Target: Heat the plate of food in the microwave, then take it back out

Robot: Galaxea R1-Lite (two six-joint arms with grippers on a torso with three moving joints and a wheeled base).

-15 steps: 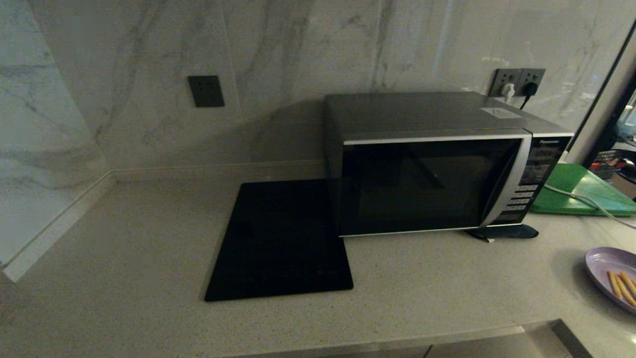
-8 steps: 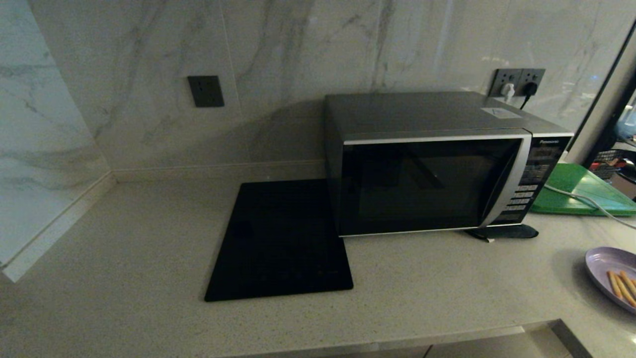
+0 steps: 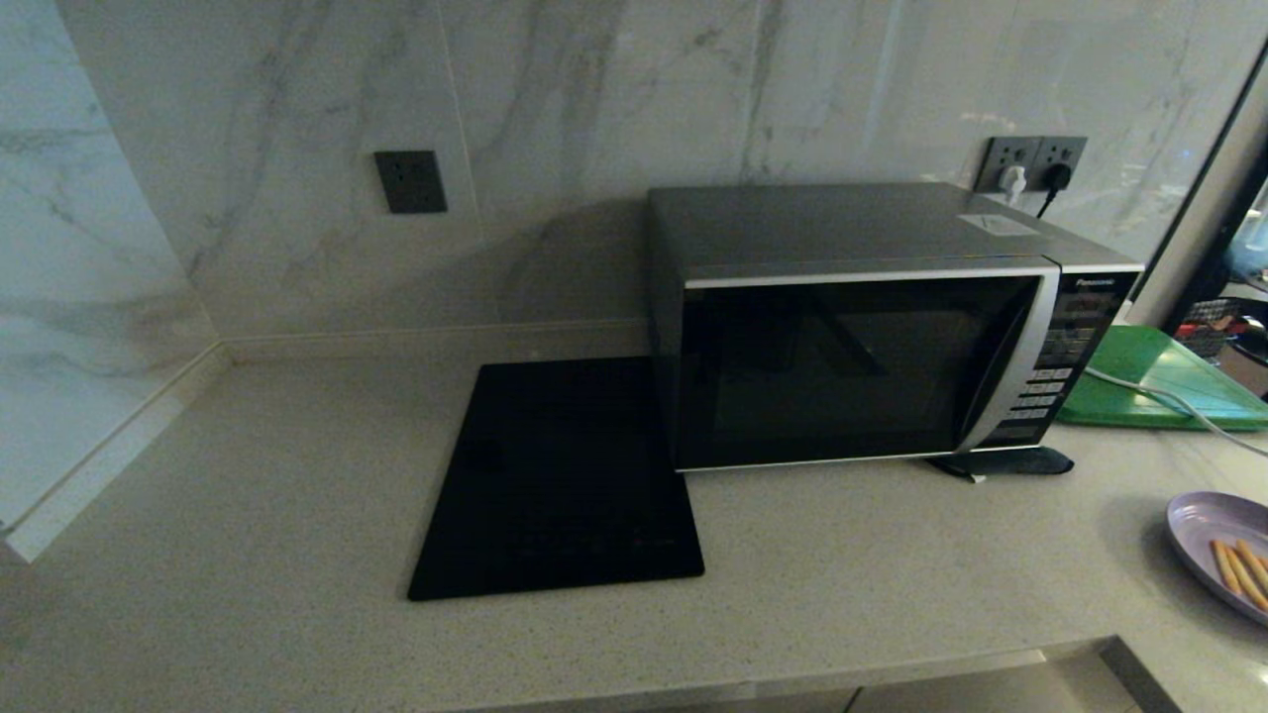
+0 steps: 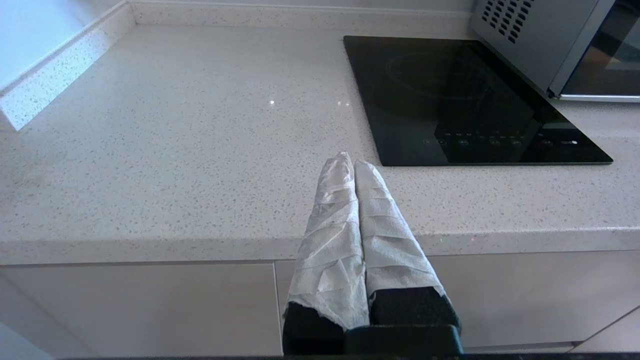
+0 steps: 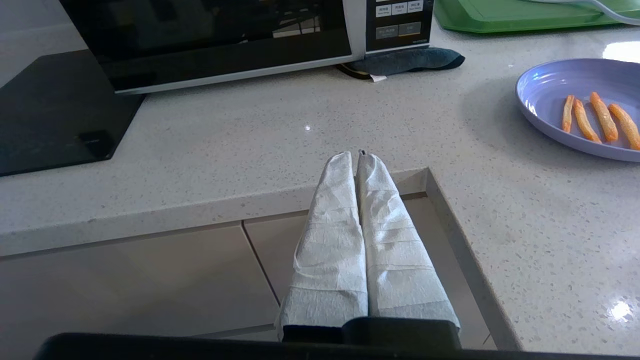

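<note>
The silver-grey Panasonic microwave (image 3: 862, 327) stands at the back right of the counter with its dark glass door closed; its door also shows in the right wrist view (image 5: 210, 45). The lilac plate of food (image 3: 1223, 550) lies at the counter's right edge, with several golden sticks on it (image 5: 595, 112). My left gripper (image 4: 350, 162) is shut and empty, held in front of the counter's front edge, left of the cooktop. My right gripper (image 5: 356, 157) is shut and empty, at the counter's front edge near its inner corner, left of the plate. Neither arm shows in the head view.
A flat black glass cooktop (image 3: 560, 475) lies left of the microwave. A green tray (image 3: 1159, 381) with a white cable (image 3: 1159, 398) over it sits right of the microwave. A dark cloth (image 3: 1005, 462) lies under the microwave's right front corner. Marble walls close off the back and left.
</note>
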